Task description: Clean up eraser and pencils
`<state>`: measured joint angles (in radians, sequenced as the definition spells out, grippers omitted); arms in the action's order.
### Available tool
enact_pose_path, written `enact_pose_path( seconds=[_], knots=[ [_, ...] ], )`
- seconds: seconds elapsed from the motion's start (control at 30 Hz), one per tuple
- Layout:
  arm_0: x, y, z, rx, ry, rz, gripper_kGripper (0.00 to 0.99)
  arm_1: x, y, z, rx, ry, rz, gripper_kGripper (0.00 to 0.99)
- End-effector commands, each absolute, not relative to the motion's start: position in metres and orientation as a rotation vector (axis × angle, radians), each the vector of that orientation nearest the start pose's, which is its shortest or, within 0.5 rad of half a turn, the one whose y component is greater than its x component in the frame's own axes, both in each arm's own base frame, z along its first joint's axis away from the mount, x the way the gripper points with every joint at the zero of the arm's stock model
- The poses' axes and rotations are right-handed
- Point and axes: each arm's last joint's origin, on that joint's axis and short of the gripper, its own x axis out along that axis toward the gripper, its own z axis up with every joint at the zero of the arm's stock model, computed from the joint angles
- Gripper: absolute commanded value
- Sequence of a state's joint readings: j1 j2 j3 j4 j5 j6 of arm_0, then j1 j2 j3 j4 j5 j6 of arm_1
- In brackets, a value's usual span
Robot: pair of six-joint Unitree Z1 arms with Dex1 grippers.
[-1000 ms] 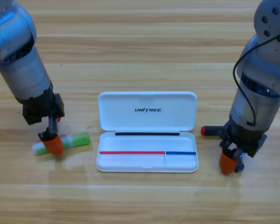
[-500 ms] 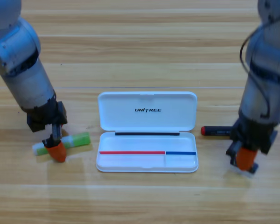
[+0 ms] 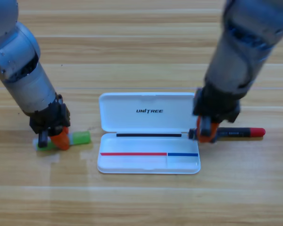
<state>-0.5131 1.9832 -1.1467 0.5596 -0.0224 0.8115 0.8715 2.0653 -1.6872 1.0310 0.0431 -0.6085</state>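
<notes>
While both arms work low over the wooden surface [image 3: 141, 202], the scene reads from the near edge to the far one as follows.

Case: the white case [image 3: 148, 162] lies open at the middle of the surface, its tray toward the near edge and its lid, printed UNITREE, lying flat behind it.

Green-and-white pencil: the green-and-white pencil [image 3: 80, 138] lies flat on the surface left of the case, just beside the tray's left end but apart from it; its lime-green end points toward the case, and its pale end is mostly hidden under the left end effector.

Left end effector: the left end effector [image 3: 56, 140] points down onto the middle of the green-and-white pencil, one orange jaw showing in front of it; whether the jaws clamp the pencil I cannot tell.

Red pencil: the red pencil [image 3: 243, 133] lies roughly level, just right of the case, its red tip pointing away to the right and its black labelled band nearer the case.

Right end effector: the right end effector [image 3: 205, 133] sits at the case's right edge, level with the hinge, its orange jaws closed around a small dark object above the left end of the red pencil.

Eraser: it cannot be made out.

Arms: the left arm [image 3: 21, 70] comes in from the upper left corner, the right arm [image 3: 243, 52] from the upper right.
</notes>
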Motion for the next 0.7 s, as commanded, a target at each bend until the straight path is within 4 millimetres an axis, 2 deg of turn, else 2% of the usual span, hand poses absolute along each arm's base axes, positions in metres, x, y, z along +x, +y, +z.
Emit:
enact_pose_path(
  seconds=[0.03, 0.4, 0.53, 0.7],
  knots=[
    [0.299, -0.159, 0.187, 1.021, 1.176, -0.948, 0.0, 0.249, 0.346, 0.231, -1.146, 1.138, 1.251, 0.0],
    [0.29, -0.154, 0.256, 1.054, 1.101, -0.945, 0.0, 0.255, 0.356, 0.207, -1.168, 1.18, 1.258, 0.0],
    [0.286, -0.152, 0.268, 1.057, 1.094, -0.941, 0.0, 0.258, 0.359, 0.201, -1.173, 1.189, 1.254, 0.0],
    [0.281, -0.149, 0.272, 1.06, 1.09, -0.942, 0.0, 0.259, 0.36, 0.198, -1.171, 1.195, 1.255, 0.0]
  ],
)
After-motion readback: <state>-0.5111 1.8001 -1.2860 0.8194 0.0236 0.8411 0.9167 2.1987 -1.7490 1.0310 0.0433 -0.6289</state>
